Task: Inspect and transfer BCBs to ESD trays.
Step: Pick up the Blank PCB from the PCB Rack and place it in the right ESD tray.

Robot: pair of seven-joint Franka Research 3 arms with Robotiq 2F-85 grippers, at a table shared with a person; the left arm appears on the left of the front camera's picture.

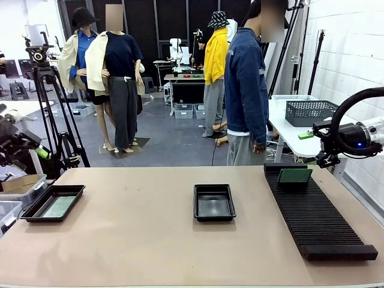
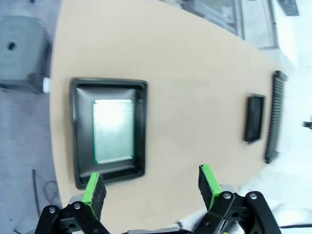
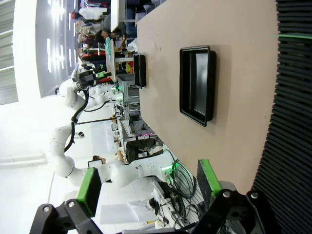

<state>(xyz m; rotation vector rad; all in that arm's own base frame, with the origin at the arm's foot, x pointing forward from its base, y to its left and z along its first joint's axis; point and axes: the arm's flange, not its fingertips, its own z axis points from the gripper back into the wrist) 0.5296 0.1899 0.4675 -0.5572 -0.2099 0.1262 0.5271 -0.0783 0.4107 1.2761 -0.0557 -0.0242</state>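
One green BCB (image 2: pixel 113 130) lies flat in the left ESD tray (image 2: pixel 73 131), also seen at the table's left end as a BCB (image 1: pixel 60 207) in a tray (image 1: pixel 36 207). My left gripper (image 2: pixel 152 187) hangs open high above that tray's near side, holding nothing. The middle ESD tray (image 1: pixel 214 215) holds nothing. Another BCB (image 1: pixel 294 176) stands upright at the far end of the ribbed rack (image 1: pixel 318 222). My right gripper (image 3: pixel 148 187) is open with nothing in it, off the table's right edge beside the rack (image 3: pixel 292 107), looking across at the middle tray (image 3: pixel 208 83).
A person in a blue denim jacket (image 1: pixel 246 90) stands at the far side, near the rack's end. Behind the right arm (image 1: pixel 360 135) a side table carries a grey mesh basket (image 1: pixel 311 112). A camera tripod (image 1: pixel 51 108) and boxes (image 1: pixel 21 186) stand off the table's left.
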